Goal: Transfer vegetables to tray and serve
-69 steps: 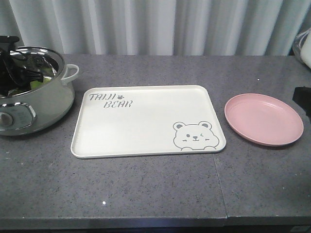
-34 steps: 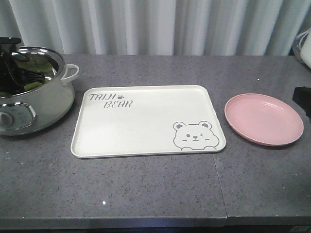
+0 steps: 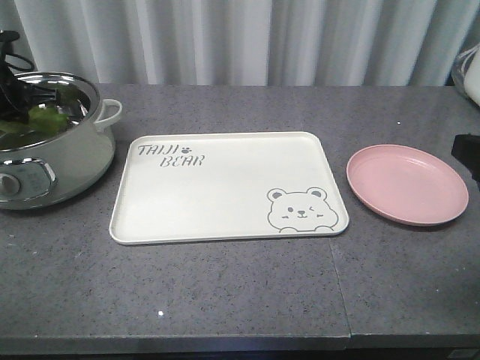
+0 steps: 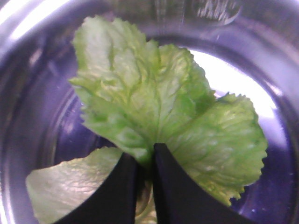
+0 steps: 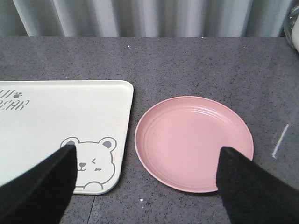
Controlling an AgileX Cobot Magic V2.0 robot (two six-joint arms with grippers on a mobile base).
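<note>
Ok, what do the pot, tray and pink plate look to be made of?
Pot: metal, by its mirror-bright rim and inner wall; the pale outer shell looks painted or enamelled. Tray: matte cream with printed grey bear, probably plastic or melamine. Plate: matte pink with moulded rings, likely the same kind of plastic.

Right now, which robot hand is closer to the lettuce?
Left. The left hand is pinching the lettuce inside the pot. The right hand is open over by the pink plate, on the tray's other side.
</note>
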